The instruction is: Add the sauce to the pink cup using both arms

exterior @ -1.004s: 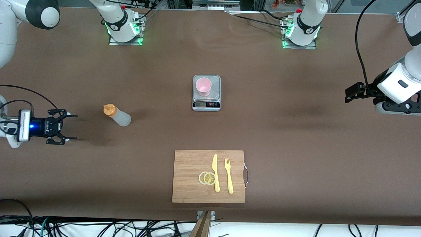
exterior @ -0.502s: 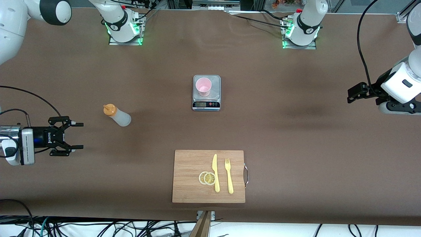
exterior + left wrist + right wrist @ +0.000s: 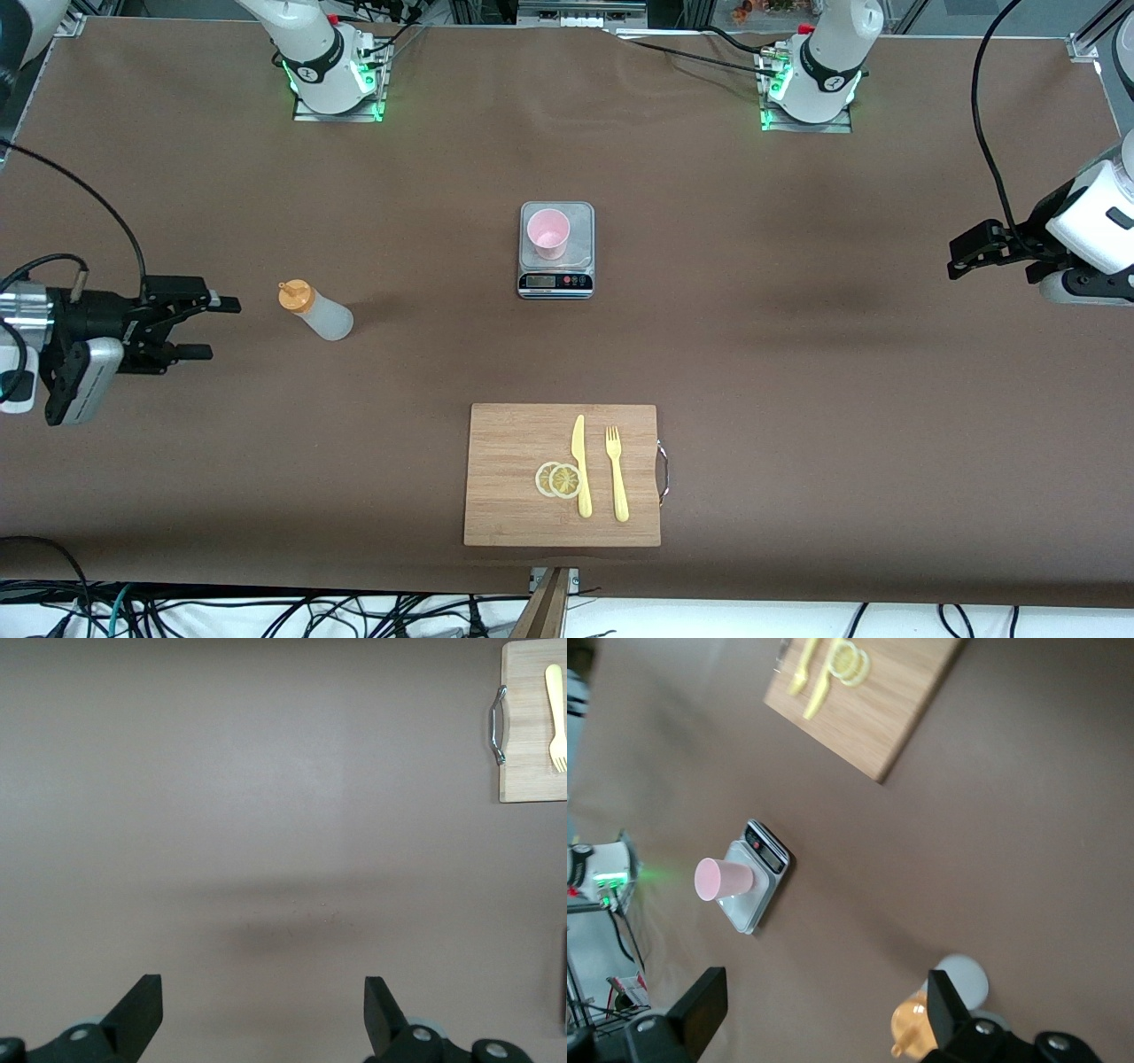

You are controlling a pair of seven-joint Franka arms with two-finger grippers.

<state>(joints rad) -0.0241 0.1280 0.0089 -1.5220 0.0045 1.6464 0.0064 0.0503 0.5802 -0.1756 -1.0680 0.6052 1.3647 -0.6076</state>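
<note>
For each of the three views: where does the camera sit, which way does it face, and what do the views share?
Front view: high across the table, facing both arms; right gripper beside the translucent orange-capped squeeze bottle.
Left wrist view: looks down on bare table past left gripper fingertips.
Right wrist view: past right gripper to pale pink plastic cup.
Shared: wooden cutting board.

Both arms are white with dark joint bands, and each base glows green where it meets its metal mounting plate. The right gripper (image 3: pixel 205 329) is black with slim angular fingers, behind it a silver collar and a grey camera block (black cables loop off it). The left gripper (image 3: pixel 961 252) is also black, on a white wrist housing with a dark slot, under a thick black cable.
</note>
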